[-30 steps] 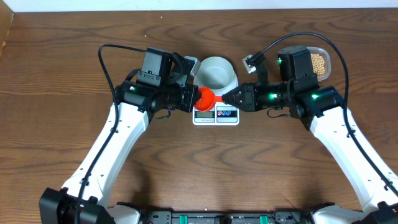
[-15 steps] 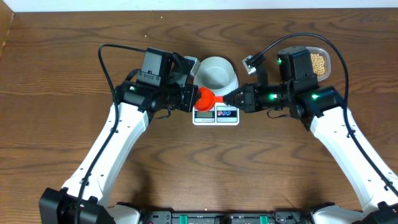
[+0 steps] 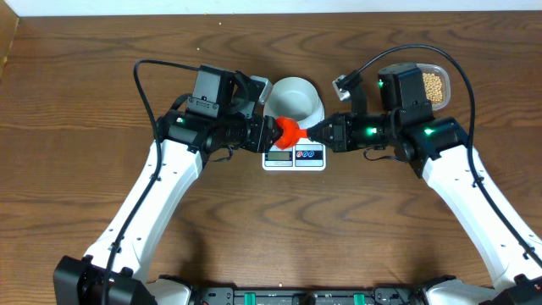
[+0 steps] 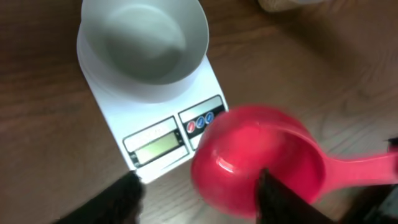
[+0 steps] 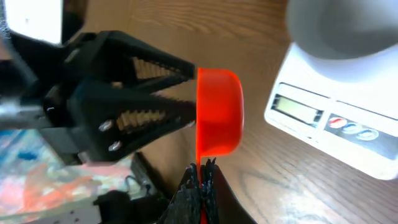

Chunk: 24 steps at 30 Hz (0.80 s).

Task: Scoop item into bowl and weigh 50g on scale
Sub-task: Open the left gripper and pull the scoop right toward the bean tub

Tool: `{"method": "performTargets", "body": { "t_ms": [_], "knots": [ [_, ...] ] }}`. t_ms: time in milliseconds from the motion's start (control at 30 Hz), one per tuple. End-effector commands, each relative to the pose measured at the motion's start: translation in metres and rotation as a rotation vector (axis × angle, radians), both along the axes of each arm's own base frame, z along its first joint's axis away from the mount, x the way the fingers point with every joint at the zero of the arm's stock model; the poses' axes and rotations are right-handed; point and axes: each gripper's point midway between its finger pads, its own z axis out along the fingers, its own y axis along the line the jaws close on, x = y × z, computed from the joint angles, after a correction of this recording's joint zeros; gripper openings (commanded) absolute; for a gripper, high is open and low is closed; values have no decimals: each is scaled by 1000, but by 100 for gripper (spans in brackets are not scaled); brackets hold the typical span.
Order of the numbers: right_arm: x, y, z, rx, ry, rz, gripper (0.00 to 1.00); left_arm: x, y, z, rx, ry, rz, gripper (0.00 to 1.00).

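The right gripper clamps the empty red scoop by its handle at the spread-fingered left gripper, seemingly a handover; the bowl sits empty on the scale, the beans far right.

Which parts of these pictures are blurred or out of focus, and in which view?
Left wrist view: the red scoop is smeared and soft, its handle most; the scale and bowl are slightly soft. Right wrist view: the scoop is crisp, the scale and bowl behind it out of focus. Overhead view: sharp and evenly lit.
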Motion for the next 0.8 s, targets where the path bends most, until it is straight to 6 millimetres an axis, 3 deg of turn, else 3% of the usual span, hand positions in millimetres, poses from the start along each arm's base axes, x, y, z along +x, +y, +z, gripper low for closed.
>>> {"method": "performTargets", "body": {
  "t_ms": [0,133,233,367,533,767],
  "knots": [
    [13,-14,-8,-81,-17,-78,1,-2,1,-7,11,9,-3,79],
    [25,-39,-18,-153,-13,-156,1,-2,1,-7,11,9,-3,82],
    [32,-55,-18,-169,-34,-186,1,-2,1,-7,10,11,-1,91],
    [43,-89,-1,-186,-113,-262,1,-2,1,-7,9,12,0,93],
    [49,-152,20,-278,-178,-471,1,-2,1,-7,10,12,0,94],
    [43,-205,30,-398,-207,-642,1,10,-3,0,-9,-44,5,94]
  ]
}}
